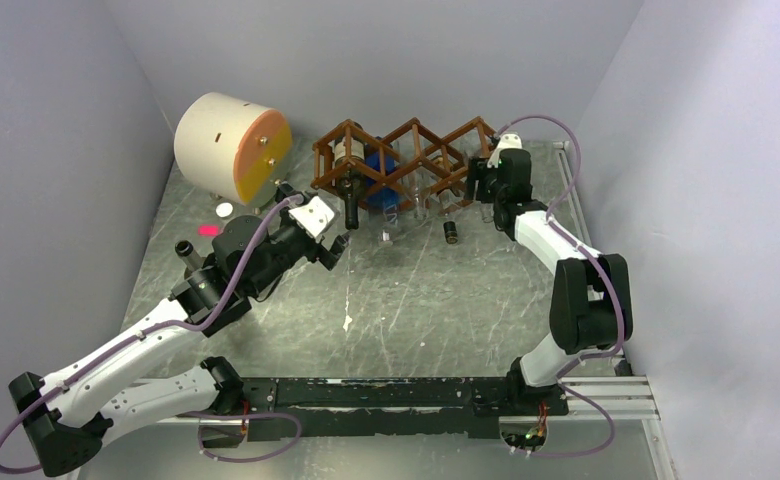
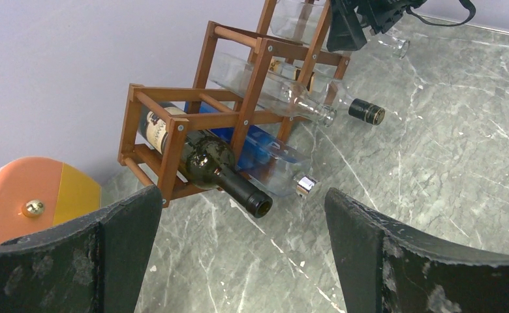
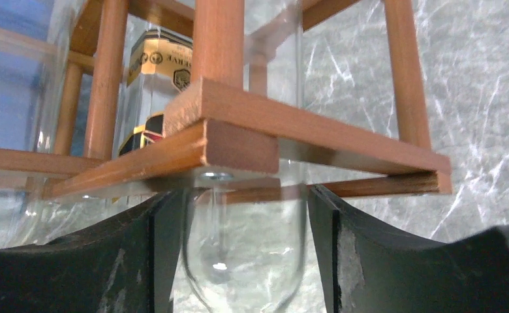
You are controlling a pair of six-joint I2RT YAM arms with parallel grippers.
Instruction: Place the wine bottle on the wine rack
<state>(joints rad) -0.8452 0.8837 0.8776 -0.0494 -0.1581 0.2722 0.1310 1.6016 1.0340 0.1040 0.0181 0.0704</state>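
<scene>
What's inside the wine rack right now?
The wine rack holds a dark green bottle, a blue bottle and a clear black-capped bottle. The right gripper is open around another clear bottle at its right end. Its slats cover parts of each bottle.

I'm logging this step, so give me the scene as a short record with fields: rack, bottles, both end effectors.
rack: wooden lattice rack, standing at the far side of the table
in rack: dark bottle, blue bottle, capped bottle, necks sticking out
right end effector: at the rack's right cell, open around a clear bottle
left end effector: open, empty, facing the dark bottle
other: cylinder left of the rack
</scene>
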